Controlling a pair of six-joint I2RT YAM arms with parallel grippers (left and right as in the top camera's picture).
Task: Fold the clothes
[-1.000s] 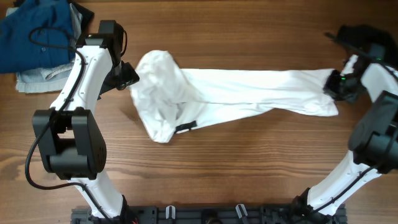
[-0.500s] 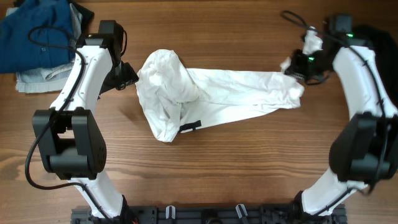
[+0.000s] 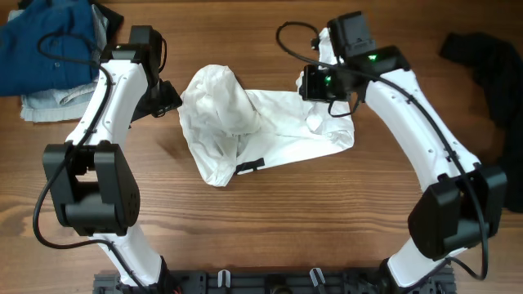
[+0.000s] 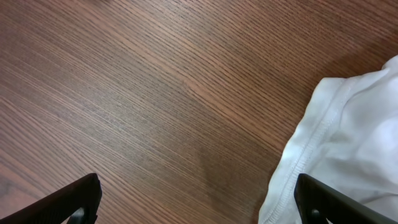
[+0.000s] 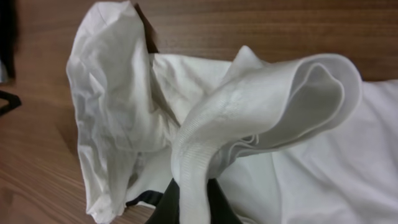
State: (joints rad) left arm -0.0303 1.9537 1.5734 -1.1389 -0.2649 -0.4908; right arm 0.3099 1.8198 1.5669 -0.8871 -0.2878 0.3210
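Wooden tabletop (image 3: 270, 237): it carries the white T-shirt (image 3: 270, 135) at its middle, with other clothes in both far corners.
White T-shirt: a second ago it lies stretched almost to the right edge. Now its right end is lifted and carried left over its own body, so it covers about half that length.
Right tool (image 3: 315, 86): clamped narrow on the T-shirt's ribbed hem, which stands up in a loop in the wrist view.
Left tool (image 4: 199, 208): spread wide and empty, low over bare wood just beside the T-shirt's left hem, where it was a second ago.
Meaning: my judgement is that the crosswise fold is half made. The held end is not yet laid down or released.
Count: two arms, two tools; one white T-shirt, one blue garment (image 3: 49, 41), one black garment (image 3: 490, 73), one pale folded piece (image 3: 49, 104) under the blue.
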